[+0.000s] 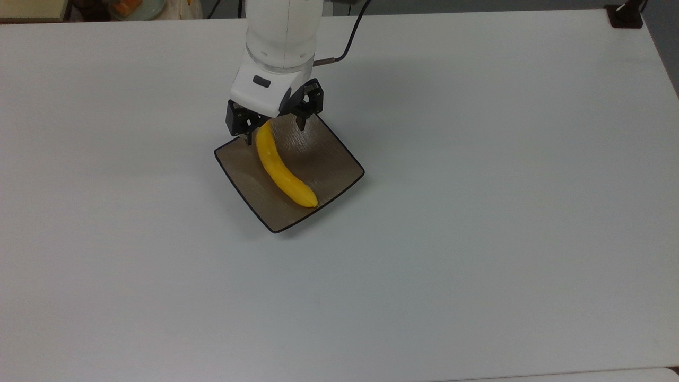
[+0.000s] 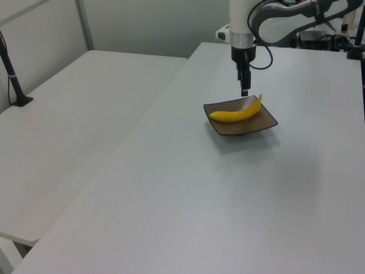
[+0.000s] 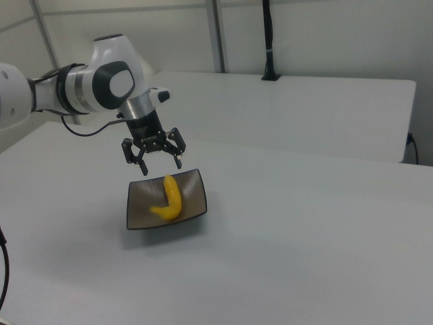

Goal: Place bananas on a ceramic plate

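Note:
A yellow banana (image 1: pixel 281 170) lies on the square brown plate (image 1: pixel 323 159), running from the plate's upper left toward its lower edge in the top view. The banana (image 2: pixel 235 113) rests across the plate (image 2: pixel 265 121) in the left view, and the banana (image 3: pixel 170 198) sits in the plate (image 3: pixel 193 196) in the right view. My gripper (image 1: pixel 273 129) hangs open just above the banana's stem end, with nothing between its fingers. The open gripper (image 3: pixel 162 164) stands above the plate's far edge in the right view, and the gripper (image 2: pixel 244 90) is clear of the fruit in the left view.
The plate sits on a wide white table (image 1: pixel 477 212). A second white table (image 2: pixel 74 125) stands beside it on the left view's left. A black post base (image 1: pixel 626 15) is at the top view's top right corner.

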### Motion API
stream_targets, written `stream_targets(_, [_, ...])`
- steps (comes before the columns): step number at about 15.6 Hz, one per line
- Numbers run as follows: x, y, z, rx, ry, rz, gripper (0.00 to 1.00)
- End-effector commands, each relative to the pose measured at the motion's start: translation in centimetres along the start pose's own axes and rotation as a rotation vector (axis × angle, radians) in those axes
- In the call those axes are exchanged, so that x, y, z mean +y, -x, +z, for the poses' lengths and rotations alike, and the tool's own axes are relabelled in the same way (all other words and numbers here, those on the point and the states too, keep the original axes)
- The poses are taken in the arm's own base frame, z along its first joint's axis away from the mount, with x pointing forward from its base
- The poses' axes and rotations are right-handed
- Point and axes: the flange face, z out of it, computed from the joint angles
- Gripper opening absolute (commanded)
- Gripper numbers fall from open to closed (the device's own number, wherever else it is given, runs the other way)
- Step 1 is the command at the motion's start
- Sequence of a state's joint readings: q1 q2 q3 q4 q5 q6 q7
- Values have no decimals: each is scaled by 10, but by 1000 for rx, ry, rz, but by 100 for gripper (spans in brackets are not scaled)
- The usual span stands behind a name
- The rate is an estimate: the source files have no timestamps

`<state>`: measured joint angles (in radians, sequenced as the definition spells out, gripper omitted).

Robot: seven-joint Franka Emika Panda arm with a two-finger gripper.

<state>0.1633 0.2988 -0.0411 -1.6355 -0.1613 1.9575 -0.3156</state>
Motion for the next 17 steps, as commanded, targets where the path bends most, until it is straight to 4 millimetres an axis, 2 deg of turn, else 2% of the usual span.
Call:
stream_targets(1, [-4,-1,-11,26,-8,37,100])
stream_targets(4, [-12,2,-20,4,-86,158,100])
stream_targets(6, [-12,8,-31,-24,-96,176,100])
stream_targets(8, [-7,22,-51,-15,-111,198,100])
stream_targets(11, [-10,48,-71,-63,-140,275,100])
stream_targets(13, [10,74,-83,-50,-152,349,100])
stream_targets(14, [13,85,-86,-40,-151,359,100])
stream_targets(17, [22,93,-91,-24,-151,384,100])
